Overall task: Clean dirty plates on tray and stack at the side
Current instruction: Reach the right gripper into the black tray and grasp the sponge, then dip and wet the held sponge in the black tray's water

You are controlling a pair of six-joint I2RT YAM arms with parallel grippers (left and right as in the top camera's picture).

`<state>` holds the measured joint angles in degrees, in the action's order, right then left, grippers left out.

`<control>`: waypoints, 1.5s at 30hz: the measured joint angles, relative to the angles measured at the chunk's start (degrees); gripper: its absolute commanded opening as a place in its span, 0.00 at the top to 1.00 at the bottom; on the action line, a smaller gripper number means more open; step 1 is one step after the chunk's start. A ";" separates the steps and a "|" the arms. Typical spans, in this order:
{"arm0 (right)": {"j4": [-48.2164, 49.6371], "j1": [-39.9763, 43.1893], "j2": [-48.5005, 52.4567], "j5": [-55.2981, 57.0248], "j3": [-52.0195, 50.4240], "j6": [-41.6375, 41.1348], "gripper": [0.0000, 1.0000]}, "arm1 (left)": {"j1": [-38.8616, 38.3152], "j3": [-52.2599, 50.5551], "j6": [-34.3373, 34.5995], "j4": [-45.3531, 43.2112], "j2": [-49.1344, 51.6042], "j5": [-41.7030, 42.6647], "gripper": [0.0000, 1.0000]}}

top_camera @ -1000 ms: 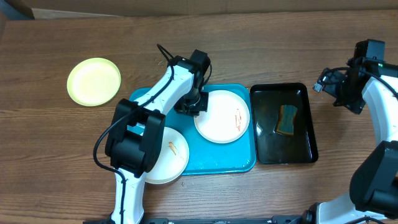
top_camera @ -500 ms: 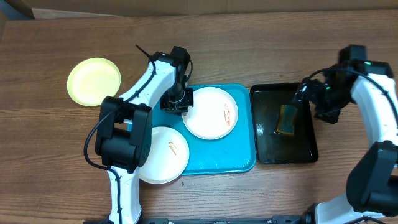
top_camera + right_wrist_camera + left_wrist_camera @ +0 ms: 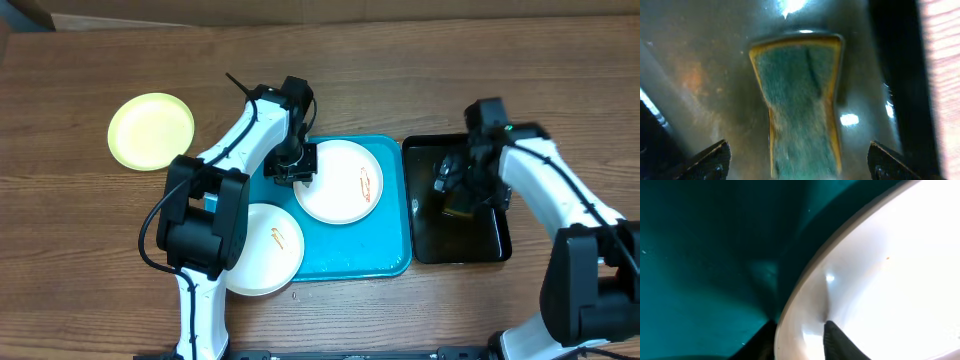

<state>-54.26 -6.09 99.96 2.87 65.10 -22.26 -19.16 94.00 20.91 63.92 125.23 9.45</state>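
A white plate (image 3: pixel 340 182) with an orange-red smear lies on the turquoise tray (image 3: pixel 385 255). My left gripper (image 3: pixel 291 168) is part open over this plate's left rim, with one finger on each side of the rim (image 3: pixel 805 330). A second white plate (image 3: pixel 265 250) with a smear overhangs the tray's front left corner. The yellow-green plate (image 3: pixel 151 130) lies on the table at the far left. My right gripper (image 3: pixel 462 190) is open over the black tray (image 3: pixel 425 240), its fingers spread either side of a green and yellow sponge (image 3: pixel 800 110).
The black tray holds shallow water around the sponge. Bare wooden table (image 3: pixel 400 70) lies behind the trays and at the front (image 3: pixel 100 260).
My right arm has swung left and down over the black tray, onto the sponge. My left gripper first dragged the white plate leftward on the tray, then held almost still.
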 measured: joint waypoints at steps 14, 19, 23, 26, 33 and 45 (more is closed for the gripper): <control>1.51 -0.81 0.00 -0.31 -8.09 -0.15 0.24 | 0.00 -0.02 -0.02 -0.55 0.00 -0.02 0.63; 0.76 -0.81 0.02 -0.28 -3.48 -0.20 0.10 | 0.00 -0.02 -0.02 -0.55 0.00 0.00 0.63; 2.34 -0.81 0.02 2.10 -2.43 0.02 0.10 | 0.00 -0.02 -0.02 -0.44 0.00 -0.02 0.62; 2.34 -0.81 0.02 3.04 -2.43 0.02 0.14 | 0.00 -0.02 -0.02 -0.31 0.00 -0.02 0.63; 5.70 -0.81 0.02 3.06 -5.73 0.02 0.37 | 0.00 -0.02 -0.02 -0.33 0.00 0.00 0.62; 11.56 -0.81 0.02 2.29 -7.82 -0.02 0.02 | 0.00 -0.02 -0.02 -0.46 0.00 0.00 0.62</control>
<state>-42.70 -6.90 99.98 5.17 57.28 -22.28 -19.16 93.97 20.88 63.46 125.23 9.45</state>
